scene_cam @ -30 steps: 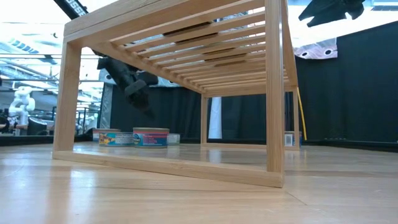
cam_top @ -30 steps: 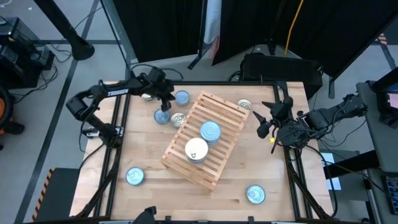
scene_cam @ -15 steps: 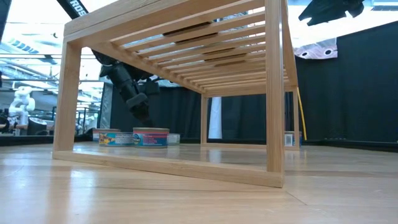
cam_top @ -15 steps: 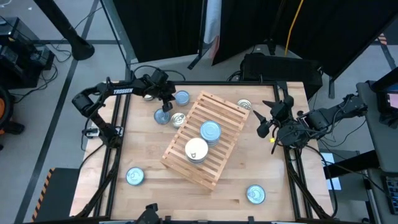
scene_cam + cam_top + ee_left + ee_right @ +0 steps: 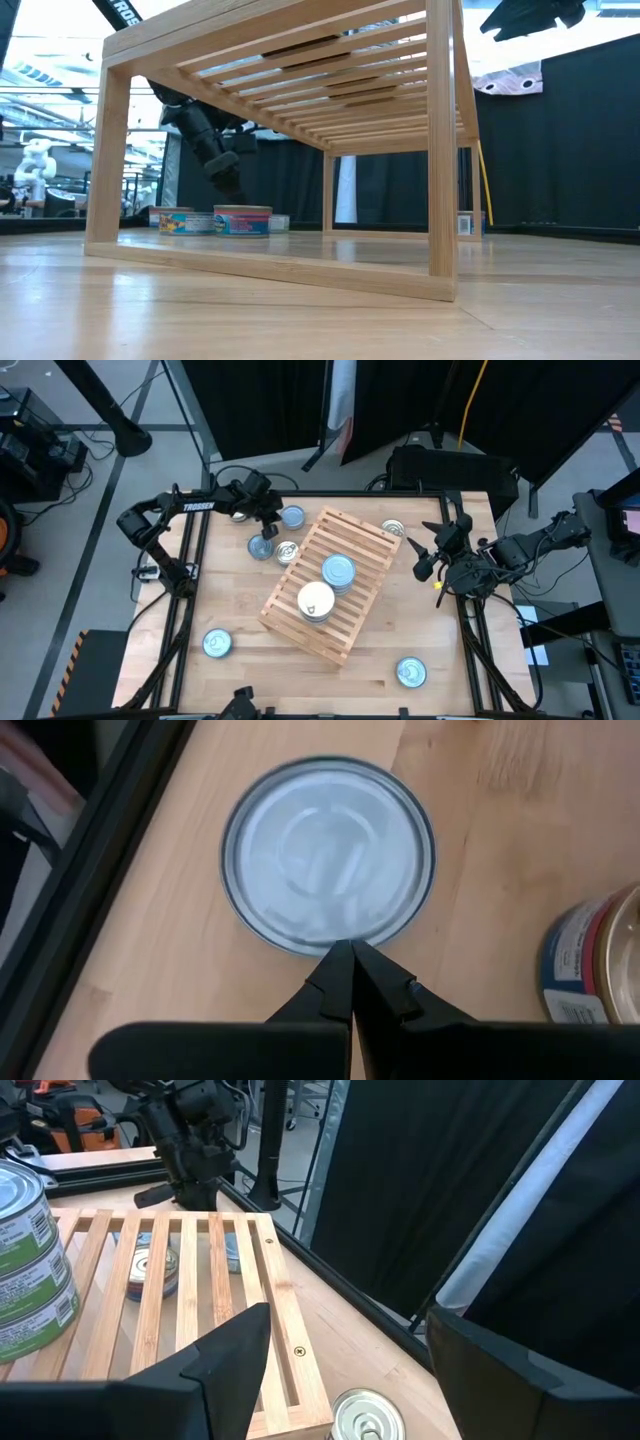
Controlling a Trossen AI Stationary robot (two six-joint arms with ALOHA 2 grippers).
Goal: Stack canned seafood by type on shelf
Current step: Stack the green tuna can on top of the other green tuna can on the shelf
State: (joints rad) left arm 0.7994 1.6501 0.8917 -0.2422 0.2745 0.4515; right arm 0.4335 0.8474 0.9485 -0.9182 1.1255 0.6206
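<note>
Left claw (image 5: 351, 952): I see it clenched, empty, just above the blue-topped flat round tin (image 5: 261, 547), far left of the surface.
Right claw (image 5: 424, 560): released, empty, right of the light-wood slatted shelf (image 5: 360, 540).

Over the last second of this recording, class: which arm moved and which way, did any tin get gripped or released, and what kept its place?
The left gripper, shut and empty, came down over the blue-topped tin beside the shelf, its arm swinging slightly. Nothing was gripped or released. The right gripper, open, the two stacks on the shelf and the loose tins kept their places.
</note>
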